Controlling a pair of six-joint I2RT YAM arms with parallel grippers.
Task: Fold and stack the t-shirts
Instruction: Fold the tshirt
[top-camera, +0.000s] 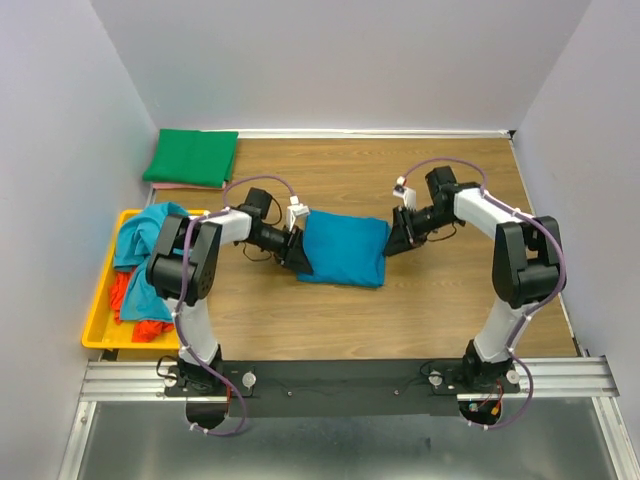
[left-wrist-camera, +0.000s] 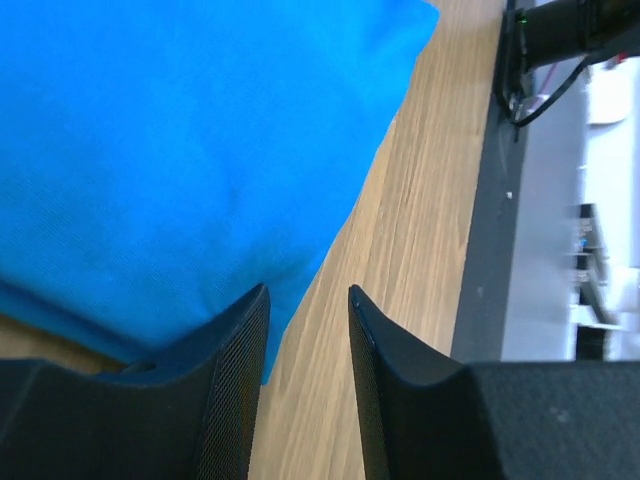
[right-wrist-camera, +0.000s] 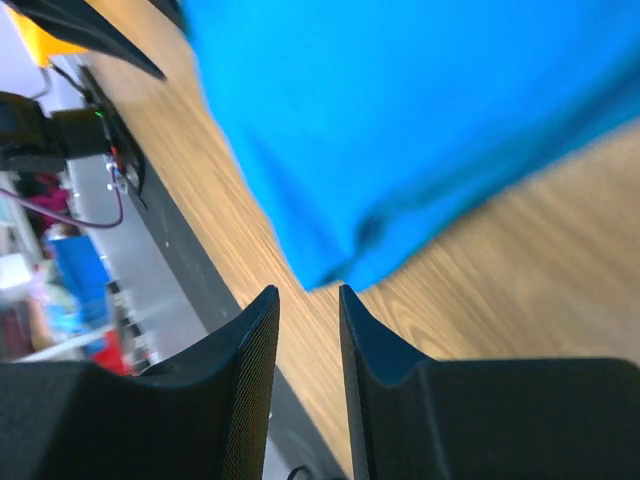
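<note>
A folded teal-blue t-shirt (top-camera: 345, 250) lies flat in the middle of the wooden table. My left gripper (top-camera: 297, 252) sits low at its left edge and my right gripper (top-camera: 395, 240) at its right edge. In the left wrist view the left gripper (left-wrist-camera: 308, 290) is open over bare wood, with the t-shirt (left-wrist-camera: 180, 150) beside and under its left finger (left-wrist-camera: 235, 370). The right gripper (right-wrist-camera: 308, 288) is open too, nothing between its fingers, and the t-shirt's corner (right-wrist-camera: 400, 120) lies just beyond the tips. A green folded t-shirt (top-camera: 192, 157) rests at the back left.
A yellow tray (top-camera: 98, 335) at the left edge holds a crumpled teal t-shirt (top-camera: 145, 235) and an orange-red one (top-camera: 135, 305). A pinkish layer (top-camera: 185, 185) shows under the green shirt. Grey walls close in the table on three sides.
</note>
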